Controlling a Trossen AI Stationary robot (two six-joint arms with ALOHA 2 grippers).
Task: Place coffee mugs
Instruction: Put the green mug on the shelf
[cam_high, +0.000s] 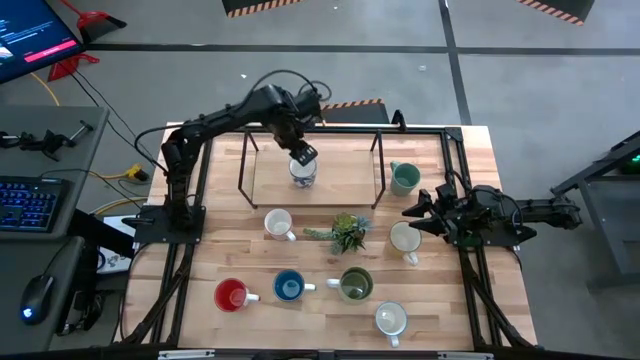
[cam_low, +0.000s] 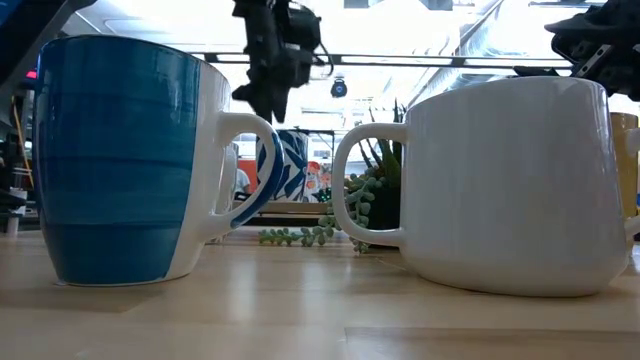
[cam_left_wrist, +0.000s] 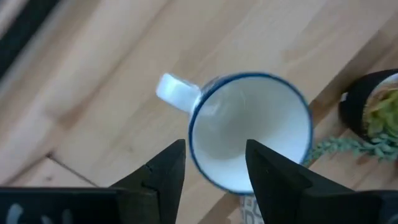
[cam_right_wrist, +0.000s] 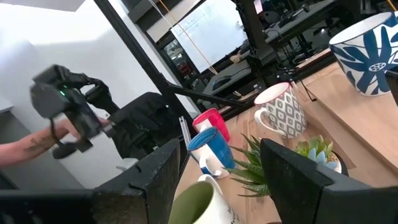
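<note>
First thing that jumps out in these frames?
The left gripper hangs open right above a blue-patterned mug on the raised shelf at the table's back. Below it, coloured mugs ring a small plant; the right gripper waits open at the right edge.

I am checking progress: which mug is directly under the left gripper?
The blue-and-white patterned mug on the raised shelf sits under the left gripper; the other mugs stand elsewhere.

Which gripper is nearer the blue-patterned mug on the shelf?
Left. The left gripper hangs right over the blue-patterned mug; the right gripper sits off by the table's right side.
</note>
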